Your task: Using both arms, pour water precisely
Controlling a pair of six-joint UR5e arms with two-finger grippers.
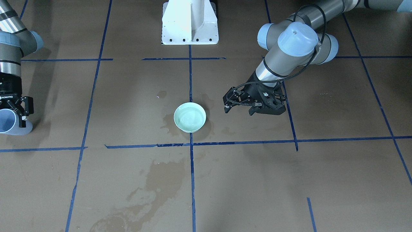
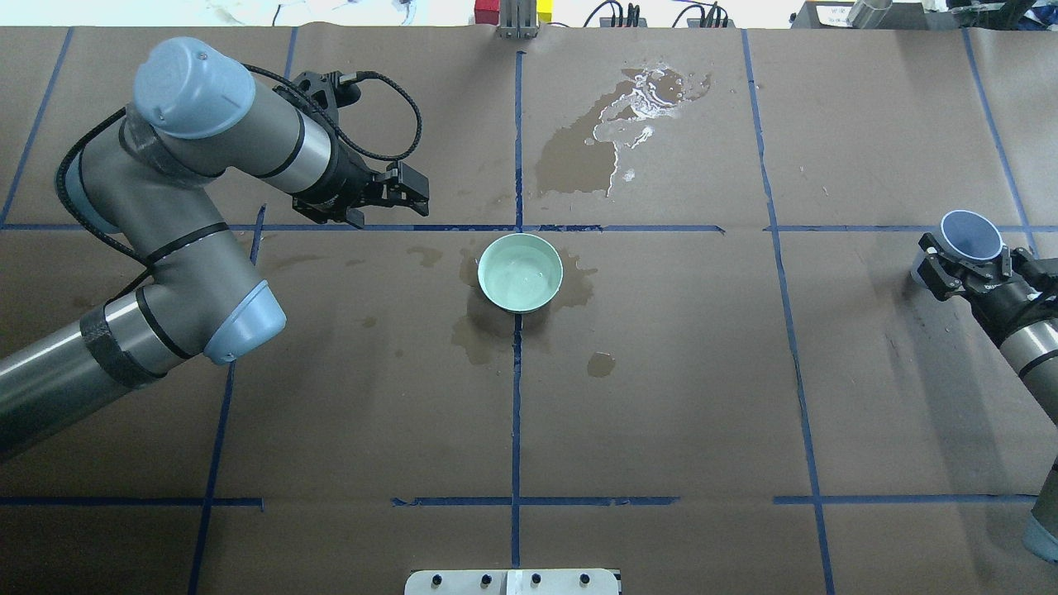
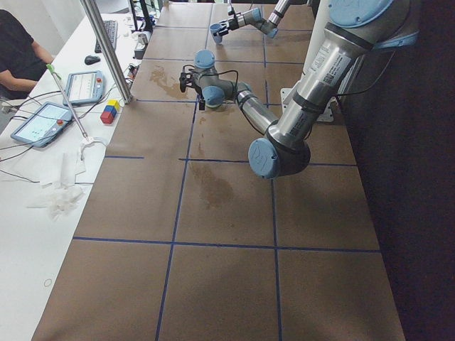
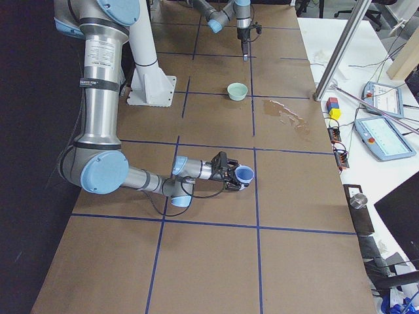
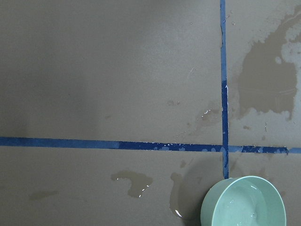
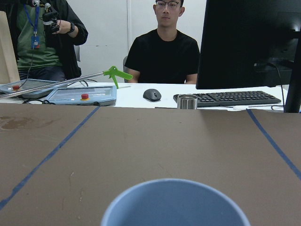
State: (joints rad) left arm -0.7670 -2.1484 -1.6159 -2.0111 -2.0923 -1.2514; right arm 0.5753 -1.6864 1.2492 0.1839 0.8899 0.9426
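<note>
The water [image 2: 519, 277] lay in a pale green bowl [image 2: 521, 309] near the middle of the table [image 2: 661, 397], clear, tinted by the bowl, with faint ripples on its surface. The bowl stood upright on one of the blue tape lines [image 2: 516, 430], just beside the spot where that line crossed another. Dark wet patches [image 2: 483, 339] spread over the brown table cover around the bowl's foot, and a larger shiny puddle [image 2: 579, 153] lay farther out toward the operators' side.

The left gripper [image 2: 421, 197] hung above the table near the bowl, apart from it, its fingers spread with nothing between them. From the left wrist view the bowl showed only in the lower right corner. The left arm [image 2: 190, 190] was bent sharply at the elbow behind the gripper.

Well apart, at the table's right end, the right gripper [image 2: 963, 266] was clamped around a pale blue cup [image 2: 971, 234]. The cup was held low and tilted, its mouth turned up and toward the operators' side. Whether it held any water could not be told. The right arm [image 2: 1029, 339] reached in from the edge of the overhead view. The white pedestal [image 1: 190, 22] stood between the two arms
</note>
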